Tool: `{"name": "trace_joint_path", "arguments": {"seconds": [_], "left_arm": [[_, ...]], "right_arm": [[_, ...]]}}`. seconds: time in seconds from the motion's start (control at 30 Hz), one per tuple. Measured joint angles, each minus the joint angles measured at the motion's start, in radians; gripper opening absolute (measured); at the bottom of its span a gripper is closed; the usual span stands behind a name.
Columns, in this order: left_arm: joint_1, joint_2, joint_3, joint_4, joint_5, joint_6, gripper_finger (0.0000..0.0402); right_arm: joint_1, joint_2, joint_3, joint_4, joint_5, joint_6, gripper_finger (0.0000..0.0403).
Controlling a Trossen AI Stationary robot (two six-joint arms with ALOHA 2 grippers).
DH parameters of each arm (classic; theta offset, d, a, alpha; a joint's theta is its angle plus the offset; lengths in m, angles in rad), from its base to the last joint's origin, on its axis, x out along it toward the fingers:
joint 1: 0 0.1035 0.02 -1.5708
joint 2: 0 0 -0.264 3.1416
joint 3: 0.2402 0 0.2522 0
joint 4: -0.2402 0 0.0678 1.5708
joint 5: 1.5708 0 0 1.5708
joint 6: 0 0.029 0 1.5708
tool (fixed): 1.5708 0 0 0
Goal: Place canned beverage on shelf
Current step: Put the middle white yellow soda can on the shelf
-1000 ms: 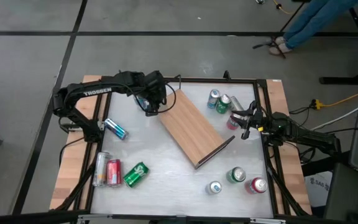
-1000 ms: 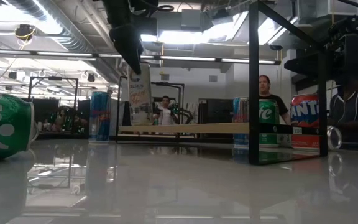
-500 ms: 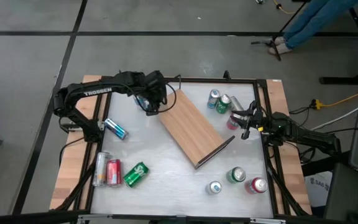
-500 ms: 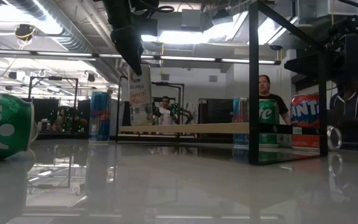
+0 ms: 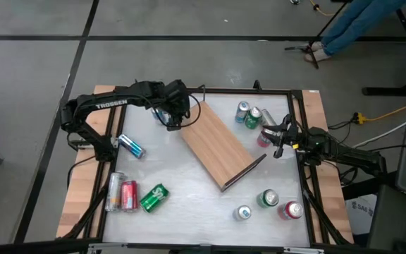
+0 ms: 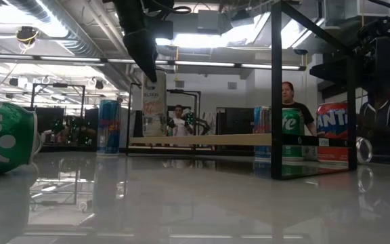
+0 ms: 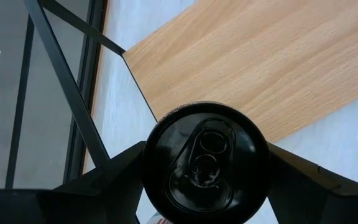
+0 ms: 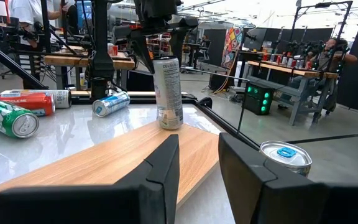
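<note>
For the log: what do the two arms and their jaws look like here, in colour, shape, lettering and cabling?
Both arms are dark, jointed and slim. The left arm carries white TROSSEN lettering on its upper link; no lettering is legible on the right arm. Black cables run along both arms. The right gripper has flat, wedge-shaped black fingers; the left gripper has similar matte black fingers.

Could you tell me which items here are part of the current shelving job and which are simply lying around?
In play:
- tall slim can, clamped by the left gripper
- shelf

Lying about:
- green can
- red can
- blue can
</note>
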Motion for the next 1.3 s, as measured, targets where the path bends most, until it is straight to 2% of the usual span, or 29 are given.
{"name": "trace_joint_path", "arguments": {"seconds": [0.23,0.63,0.97,1.3], "left_arm": [[0.0,0.0,0.0,0.002,0.0,0.0,0.0281],[0.0,0.0,0.0,0.007,-0.024,0.0,0.034],[0.0,-0.001,0.001,0.006,-0.16,-0.033,0.0342],[-0.001,-0.002,0.001,0.006,-0.167,-0.046,0.0339]], "right_arm": [[0.0,0.0,0.0,0.0,0.0,0.0,0.0104],[0.0,0.0,0.0,0.0,0.0,0.0,0.0104],[0.0,0.0,0.0,0.0,0.0,0.0,0.0104],[0.0,0.0,0.0,0.0,0.0,0.0,0.0104]]}}
